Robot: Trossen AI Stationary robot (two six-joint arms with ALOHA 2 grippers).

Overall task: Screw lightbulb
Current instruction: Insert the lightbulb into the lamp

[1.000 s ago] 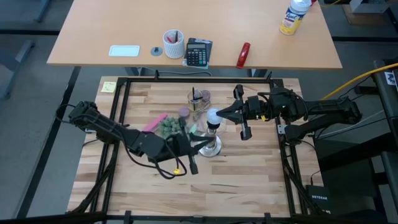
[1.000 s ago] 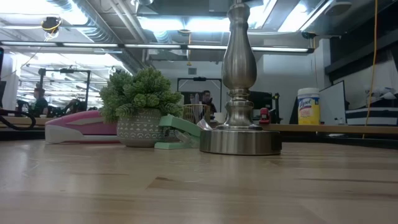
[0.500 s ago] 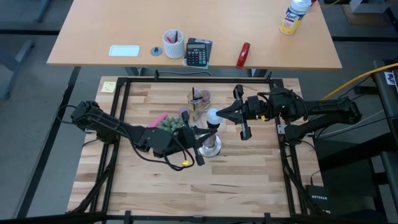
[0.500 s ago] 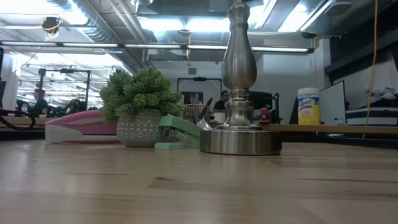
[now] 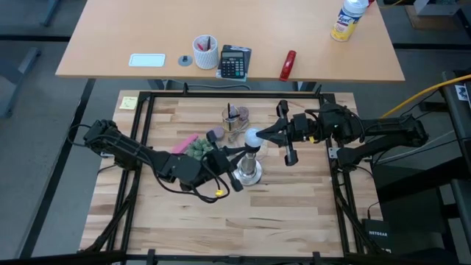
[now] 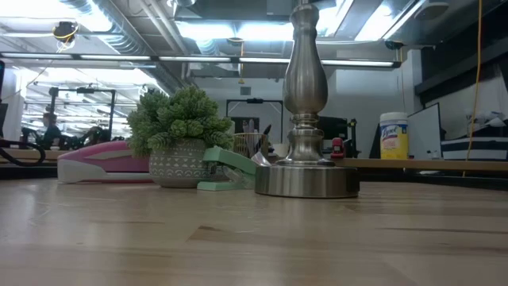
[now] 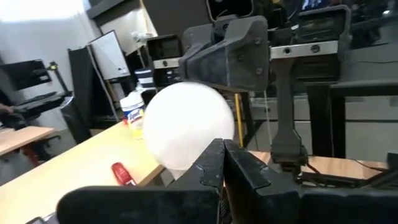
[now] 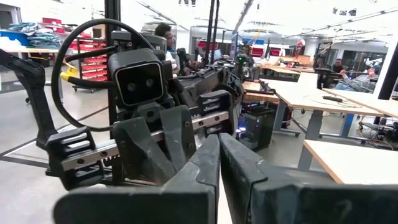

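Note:
The frosted white lightbulb [image 5: 252, 137] stands on top of the silver round-based stand [image 5: 248, 174]; where they join is hidden. The low view shows only the stand's base and stem [image 6: 306, 119]. My left gripper [image 5: 243, 152] comes from the table's left, shut, with its tips just under the bulb [image 7: 186, 127] on its near-left side. My right gripper [image 5: 263, 135] comes level from the table's right, shut, with its tips at the bulb's right side. It shows behind the bulb in the left wrist view [image 7: 230, 53]. My left gripper's shut fingertips [image 7: 219, 163] lie right below the bulb's round body. The fingers themselves hide what is beneath them, so I cannot tell whether they touch the bulb or the stand. My right gripper's shut fingertips [image 8: 217, 165] reach the bulb's right side in the high view. Its wrist view does not show the bulb, so I cannot tell whether they touch it.
A small potted plant [image 5: 197, 149], a pink stapler [image 5: 183, 143] and a green stapler [image 6: 230, 168] lie left of the stand. A glass with pens [image 5: 235, 118] stands behind it. The near half of the table [image 5: 243, 221] is bare wood.
My left gripper has moved toward the table's far edge, to just under the bulb. The bulb and stand have stayed in place.

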